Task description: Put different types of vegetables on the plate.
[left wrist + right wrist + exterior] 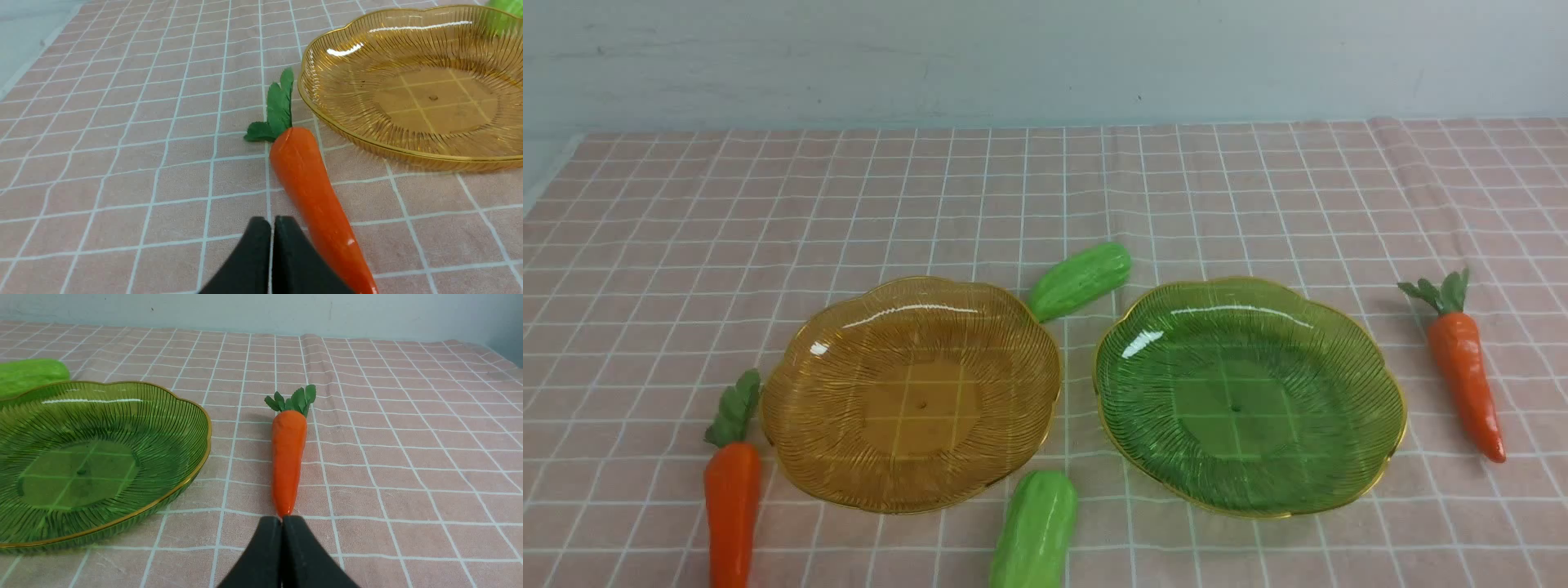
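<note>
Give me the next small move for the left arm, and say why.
Probably open the left gripper: its jaws are shut on nothing, and the carrot lies on the cloth just beside them. The amber plate next to that carrot holds nothing yet.

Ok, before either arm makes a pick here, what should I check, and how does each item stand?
1. Amber plate and green plate empty: ok.
2. Left carrot, right carrot, far gourd, near gourd lie free on the cloth: ok.
3. Left gripper jaws open for grasping: not ok, shut.
4. Right gripper jaws open: not ok, shut.
5. Far gourd clear of amber plate's rim: cannot tell.
</note>
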